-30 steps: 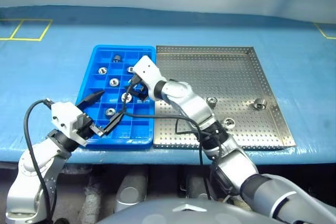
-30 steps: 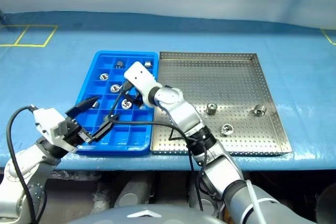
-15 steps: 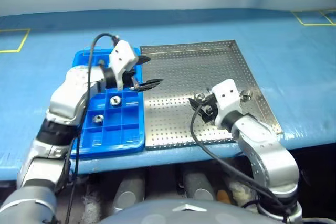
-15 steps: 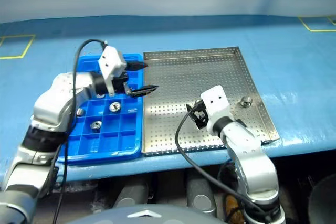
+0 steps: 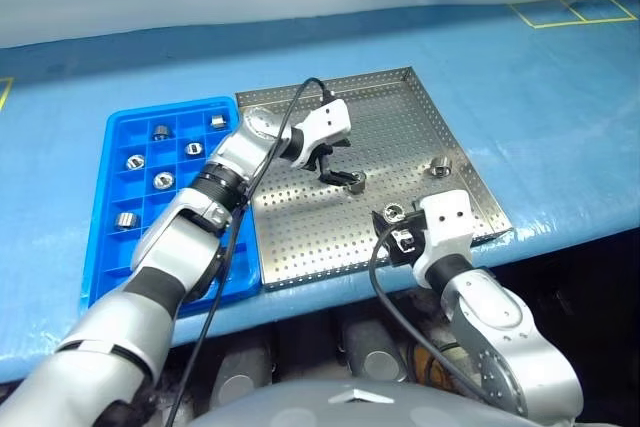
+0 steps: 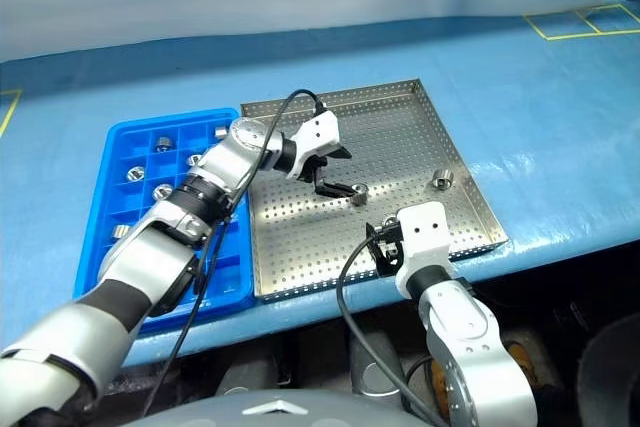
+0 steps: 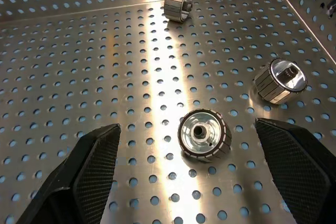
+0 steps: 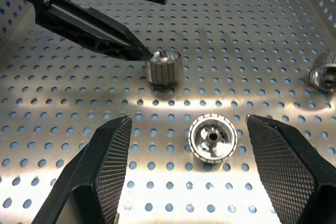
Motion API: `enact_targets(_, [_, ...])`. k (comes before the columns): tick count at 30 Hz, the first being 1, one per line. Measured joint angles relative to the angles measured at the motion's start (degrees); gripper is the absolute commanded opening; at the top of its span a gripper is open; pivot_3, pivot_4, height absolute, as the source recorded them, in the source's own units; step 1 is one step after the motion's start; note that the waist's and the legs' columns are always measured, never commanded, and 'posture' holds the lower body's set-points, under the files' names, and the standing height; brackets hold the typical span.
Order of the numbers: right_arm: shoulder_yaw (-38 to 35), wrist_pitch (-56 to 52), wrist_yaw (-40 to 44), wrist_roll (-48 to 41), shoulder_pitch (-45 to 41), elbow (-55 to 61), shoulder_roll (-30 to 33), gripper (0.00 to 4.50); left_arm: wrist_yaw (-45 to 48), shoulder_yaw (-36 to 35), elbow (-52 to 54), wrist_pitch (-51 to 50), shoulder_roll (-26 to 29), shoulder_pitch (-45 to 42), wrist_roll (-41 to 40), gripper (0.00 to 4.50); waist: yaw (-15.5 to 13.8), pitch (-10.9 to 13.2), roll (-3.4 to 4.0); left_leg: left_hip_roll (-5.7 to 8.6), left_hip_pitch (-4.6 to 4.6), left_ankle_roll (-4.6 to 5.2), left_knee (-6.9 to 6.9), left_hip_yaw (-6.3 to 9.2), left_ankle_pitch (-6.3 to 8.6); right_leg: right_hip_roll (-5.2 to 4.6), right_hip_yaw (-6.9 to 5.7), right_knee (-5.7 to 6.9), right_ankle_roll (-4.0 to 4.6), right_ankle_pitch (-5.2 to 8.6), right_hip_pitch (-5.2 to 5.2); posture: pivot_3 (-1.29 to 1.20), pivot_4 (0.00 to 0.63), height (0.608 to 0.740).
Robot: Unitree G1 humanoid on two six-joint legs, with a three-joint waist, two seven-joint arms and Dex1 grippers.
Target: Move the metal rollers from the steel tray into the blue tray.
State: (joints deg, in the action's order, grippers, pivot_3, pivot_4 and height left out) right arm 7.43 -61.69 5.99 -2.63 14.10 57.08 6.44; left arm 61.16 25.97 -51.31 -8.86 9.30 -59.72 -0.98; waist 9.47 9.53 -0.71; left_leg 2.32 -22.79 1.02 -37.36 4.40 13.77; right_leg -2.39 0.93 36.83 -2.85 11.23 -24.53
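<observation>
now left claw (image 5: pixel 343 172) spread wide around a roller (image 5: pixel 356 183); right claw (image 8: pixel 186 174) also spread.

No readable text, label, brand or number anywhere on the trays, rollers or table

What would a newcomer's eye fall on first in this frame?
Probably the left tool, open and reaching across onto the steel tray beside a metal roller. Next, the right tool, open near the tray's front edge with another roller between its fingers. The blue tray holds several more.
</observation>
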Motion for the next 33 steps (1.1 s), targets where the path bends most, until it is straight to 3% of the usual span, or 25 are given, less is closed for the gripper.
enact_targets(8, [2.26,1.49,-2.80,-0.03,0.95,0.00,-0.61,3.68,-2.61,-0.68,-10.30,5.31,-4.29,-0.44,5.09,4.50,3.96,0.00,0.00,0.05,-0.14,0.18,-0.32,-0.05,0.11,-0.09,0.03,0.00,-0.26,-0.08,0.03,-0.36,0.150,0.740])
enact_targets(12, [2.37,1.70,-3.49,-0.05,0.87,0.00,-0.61,3.71,-4.45,-1.28,-12.80,6.19,-4.85,-0.91,7.13,3.59,5.11,0.00,0.00,0.05,-0.14,0.20,-0.40,-0.04,0.12,-0.09,0.02,0.00,-0.32,-0.11,0.08,-0.35,0.150,0.740])
enact_targets(17, [2.27,1.78,-3.52,-0.40,0.50,-0.05,-0.61,3.71,-4.88,-2.17,-13.55,6.71,-4.16,-1.65,8.86,1.95,5.71,0.00,0.00,0.04,-0.14,0.21,-0.46,-0.04,0.12,-0.09,0.03,0.02,-0.39,-0.15,0.09,-0.32,0.150,0.740])
enact_targets(22, [2.27,1.84,-3.23,-1.13,-0.87,-0.41,-0.48,3.71,-3.56,-3.60,-13.52,6.61,-0.47,-1.67,9.48,1.91,5.60,0.00,0.00,0.04,-0.14,0.21,-0.46,-0.04,0.13,-0.09,0.03,0.05,-0.39,-0.15,0.07,-0.27,0.150,0.740])
enact_targets(28, [2.29,1.92,-2.14,-2.33,-3.51,-2.33,-0.06,3.71,-2.72,-6.27,-11.66,5.38,1.24,-1.10,9.01,1.91,3.50,0.00,0.00,0.08,-0.19,0.24,-0.46,-0.02,0.14,-0.13,0.03,0.03,-0.38,-0.16,0.04,-0.22,0.150,0.740])
enact_targets(33, [2.42,1.92,-1.26,-3.22,-6.64,-3.25,0.40,3.71,-3.47,-13.83,1.80,0.59,3.44,0.58,2.81,1.91,1.24,0.02,0.02,0.06,-0.25,0.25,-0.46,-0.05,0.15,-0.13,0.09,0.06,-0.36,-0.17,-0.07,-0.15,0.150,0.740])
